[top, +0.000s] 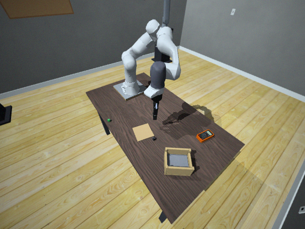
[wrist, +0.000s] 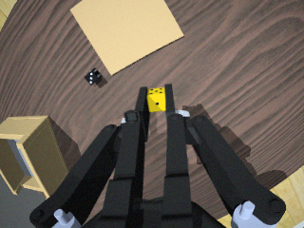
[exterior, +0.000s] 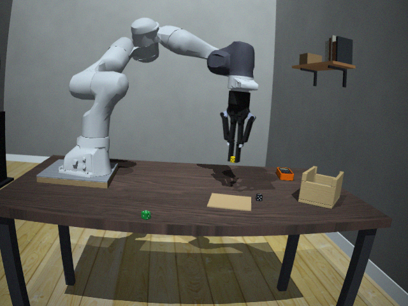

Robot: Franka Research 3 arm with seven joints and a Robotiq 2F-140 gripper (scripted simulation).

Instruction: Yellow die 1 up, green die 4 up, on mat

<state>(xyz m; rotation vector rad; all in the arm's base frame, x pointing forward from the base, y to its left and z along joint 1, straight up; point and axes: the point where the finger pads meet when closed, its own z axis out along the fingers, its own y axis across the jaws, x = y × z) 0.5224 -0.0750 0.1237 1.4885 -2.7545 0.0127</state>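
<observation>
The yellow die (exterior: 232, 159) (wrist: 156, 101) is pinched between the tips of the gripper (top: 155, 119) (exterior: 234, 160) (wrist: 157, 96), above the table (top: 137, 110) (exterior: 158, 190) (wrist: 228, 62); released tilted, it could roll off the mat (top: 143, 132) (exterior: 229, 201) (wrist: 128, 33) or knock the black die (top: 154, 138) (exterior: 259, 197) (wrist: 93, 76) beside it.

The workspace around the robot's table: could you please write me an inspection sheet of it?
Surface: dark brown wooden table, no damage seen.
Yellow die: held in the gripper, above the table.
Green die: near the table's edge, off the mat.
Black die: beside the mat.
Square tan mat: no die on it.
Clutter: orange multimeter; open wooden box.
Gripper: jaws shut on the yellow die.
Cables: nothing seen.
Surroundings: grey walls, plank floor, wooden wall shelf.
</observation>
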